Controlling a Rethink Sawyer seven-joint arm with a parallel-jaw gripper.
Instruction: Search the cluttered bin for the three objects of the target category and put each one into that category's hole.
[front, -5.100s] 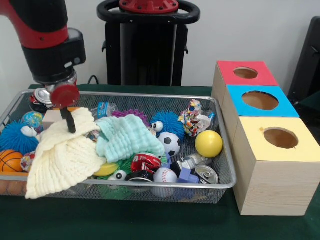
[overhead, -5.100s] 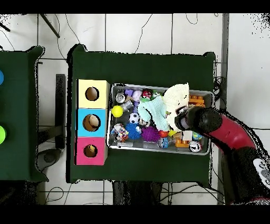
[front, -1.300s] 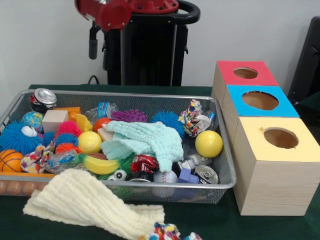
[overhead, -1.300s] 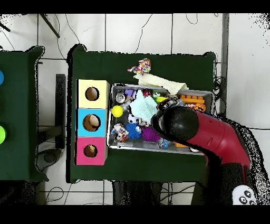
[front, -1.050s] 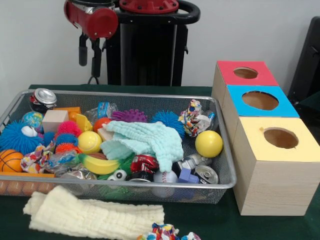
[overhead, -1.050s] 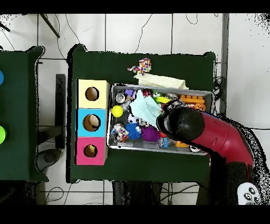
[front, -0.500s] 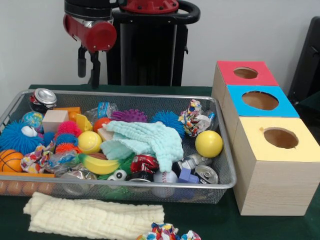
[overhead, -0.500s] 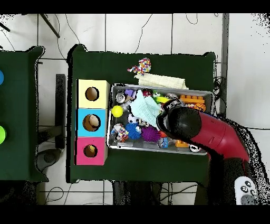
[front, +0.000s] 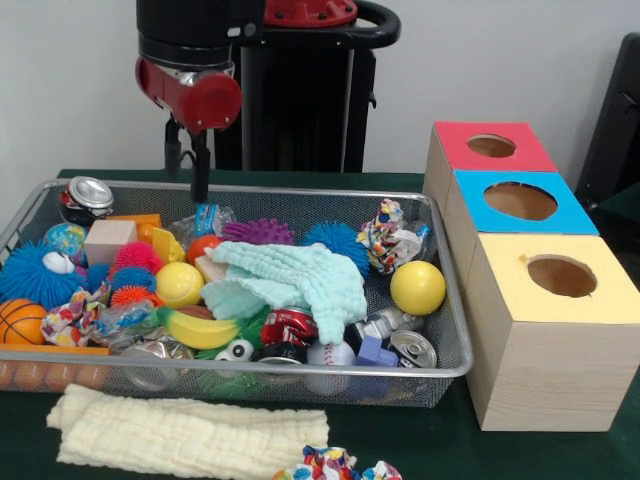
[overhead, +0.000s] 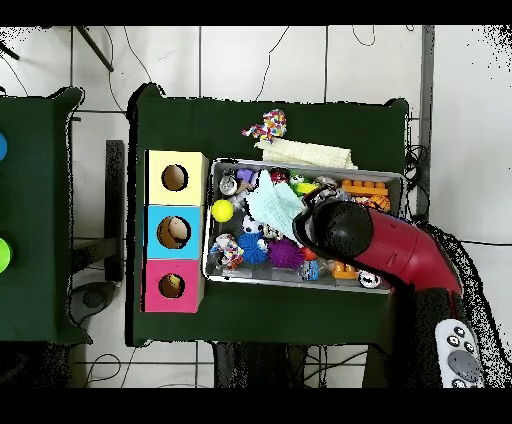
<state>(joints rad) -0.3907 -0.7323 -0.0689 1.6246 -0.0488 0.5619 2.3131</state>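
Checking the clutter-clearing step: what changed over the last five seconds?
The pale yellow cloth left the bin and now lies folded on the table in front of it, beside a crumpled multicolored wrapper. That uncovered the banana and a yellow ball. The end effector, empty, rose and now hangs over the bin's far edge. The mint cloth stayed roughly put, the boxes unchanged.

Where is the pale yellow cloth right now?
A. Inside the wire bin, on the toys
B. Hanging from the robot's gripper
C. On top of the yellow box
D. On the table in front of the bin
D: the pale yellow cloth lies folded on the green table, outside the bin.
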